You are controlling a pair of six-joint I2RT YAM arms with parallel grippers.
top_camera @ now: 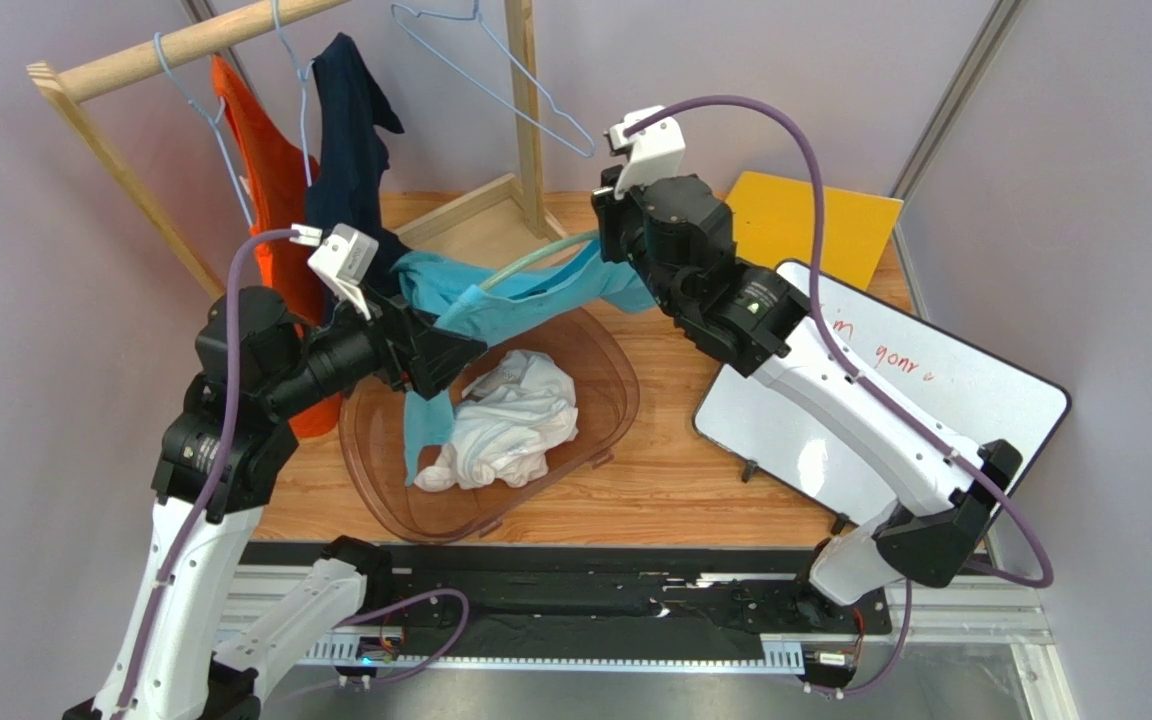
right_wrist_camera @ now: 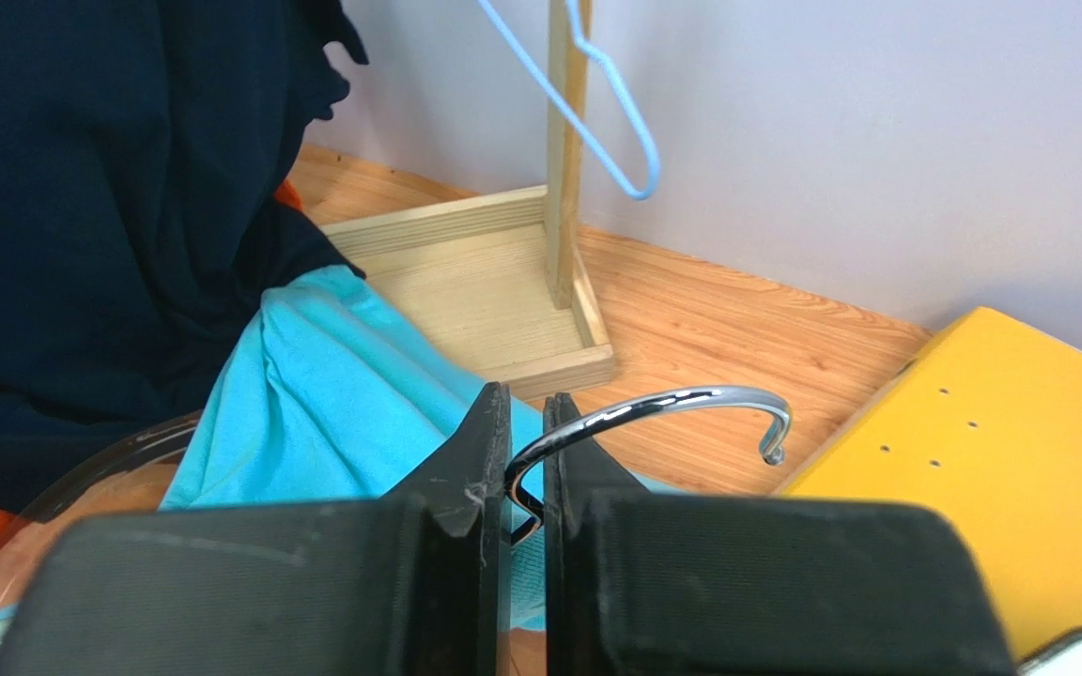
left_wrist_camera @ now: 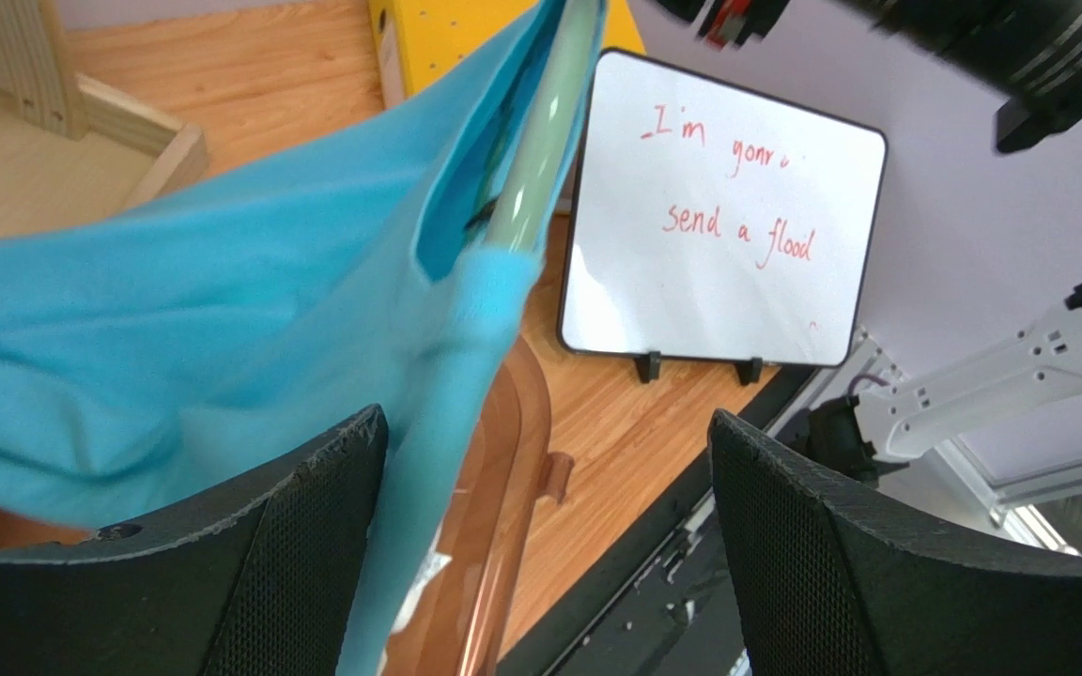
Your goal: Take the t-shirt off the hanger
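Note:
A teal t-shirt [top_camera: 515, 300] hangs on a pale green hanger [top_camera: 545, 258] above a brown basket. My right gripper [top_camera: 612, 248] holds the hanger up. In the right wrist view it [right_wrist_camera: 526, 402] is shut on the hanger's metal hook [right_wrist_camera: 674, 404], with teal cloth [right_wrist_camera: 335, 380] below. My left gripper [top_camera: 447, 357] is at the shirt's left end. In the left wrist view it [left_wrist_camera: 547, 423] is wide open. The shirt [left_wrist_camera: 222, 310] drapes past the left finger [left_wrist_camera: 293, 535], and the hanger's arm [left_wrist_camera: 547, 127] shows at the neck opening. Nothing is pinched between the jaws.
The translucent brown basket [top_camera: 612, 405] holds white clothes [top_camera: 515, 420]. A whiteboard [top_camera: 898, 390] with red writing stands to the right, and a yellow board [top_camera: 815, 225] lies behind it. A wooden rack [top_camera: 162, 53] at the back left carries orange [top_camera: 259, 165] and navy [top_camera: 342, 150] garments and an empty blue hanger [top_camera: 500, 75].

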